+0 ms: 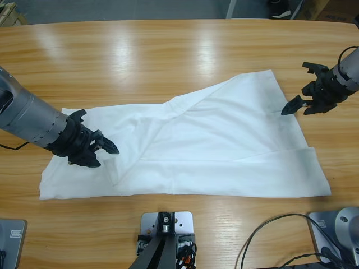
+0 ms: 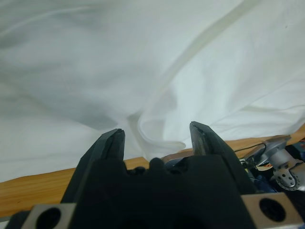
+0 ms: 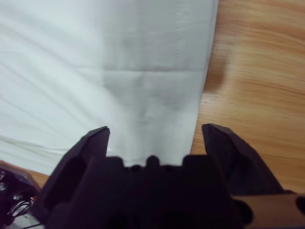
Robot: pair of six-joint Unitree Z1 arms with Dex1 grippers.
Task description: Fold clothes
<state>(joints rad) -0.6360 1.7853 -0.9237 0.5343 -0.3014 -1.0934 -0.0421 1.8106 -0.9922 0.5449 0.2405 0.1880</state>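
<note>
A plain white shirt [image 1: 213, 145] lies spread and partly folded across the wooden table [image 1: 140, 56]. My left gripper [image 1: 109, 150] hovers open over the shirt's left part. In the left wrist view, a raised fold of the white shirt [image 2: 157, 138] sits between the open left gripper [image 2: 157, 136] jaws. My right gripper [image 1: 300, 105] stands open at the shirt's right edge. In the right wrist view, the shirt's hemmed edge [image 3: 202, 71] runs between the right gripper [image 3: 155, 131] jaws, cloth on one side and bare wood on the other.
Bare wooden table [image 1: 168, 50] stretches behind the shirt. Black cables [image 1: 269, 235] lie near the front edge at the right. Floor and boxes show beyond the table's far edge.
</note>
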